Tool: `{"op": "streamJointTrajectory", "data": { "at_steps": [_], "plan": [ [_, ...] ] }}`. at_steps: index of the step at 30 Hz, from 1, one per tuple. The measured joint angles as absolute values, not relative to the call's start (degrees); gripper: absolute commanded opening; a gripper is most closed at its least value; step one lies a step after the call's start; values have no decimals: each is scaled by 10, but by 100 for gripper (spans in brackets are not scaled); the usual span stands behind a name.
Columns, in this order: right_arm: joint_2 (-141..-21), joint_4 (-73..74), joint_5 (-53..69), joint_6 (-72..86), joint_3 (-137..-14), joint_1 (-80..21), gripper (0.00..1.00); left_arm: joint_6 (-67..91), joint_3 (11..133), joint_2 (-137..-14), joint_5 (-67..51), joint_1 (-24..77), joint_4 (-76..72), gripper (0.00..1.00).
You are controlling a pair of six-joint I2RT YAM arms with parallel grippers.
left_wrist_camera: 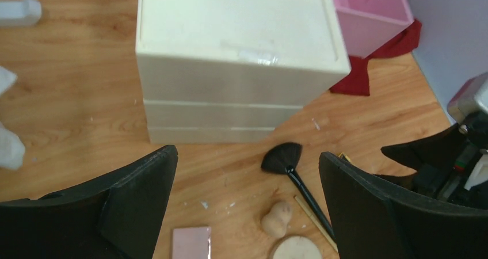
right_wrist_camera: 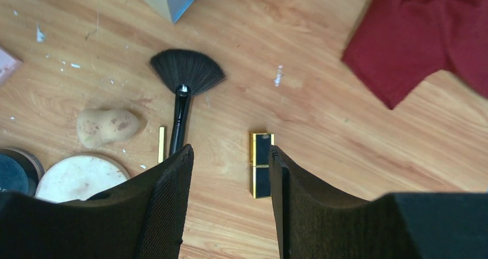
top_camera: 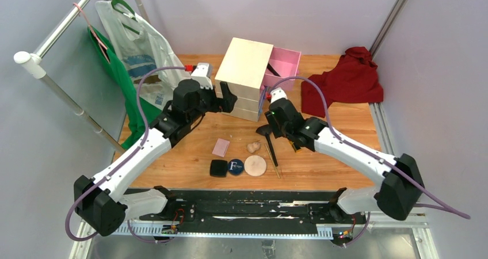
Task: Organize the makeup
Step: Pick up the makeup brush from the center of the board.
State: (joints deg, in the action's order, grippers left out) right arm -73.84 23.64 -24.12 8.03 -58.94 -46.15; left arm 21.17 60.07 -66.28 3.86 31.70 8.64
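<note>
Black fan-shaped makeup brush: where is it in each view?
Top external: black fan brush, near centre.
Left wrist: lower centre-right.
Right wrist: upper left of centre.
Shared landmark: beige egg-shaped sponge, just left of its handle everywhere.

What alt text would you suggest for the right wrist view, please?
The open right tool is poised over a wooden table, a black-and-gold lipstick lying between its fingers in this view. Left of it lie a black fan brush, a beige sponge and a round beige puff; a red cloth sits upper right.
</note>
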Motion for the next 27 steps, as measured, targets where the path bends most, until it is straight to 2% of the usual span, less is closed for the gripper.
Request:
{"op": "streamJointTrajectory", "data": {
  "at_steps": [6,27],
  "plan": [
    [-811,195,-193,99,-565,-462,49,232,538,-653,42,322,87,98],
    [-930,108,-118,127,-548,-461,41,231,535,-649,67,324,68,98]
  ]
}}
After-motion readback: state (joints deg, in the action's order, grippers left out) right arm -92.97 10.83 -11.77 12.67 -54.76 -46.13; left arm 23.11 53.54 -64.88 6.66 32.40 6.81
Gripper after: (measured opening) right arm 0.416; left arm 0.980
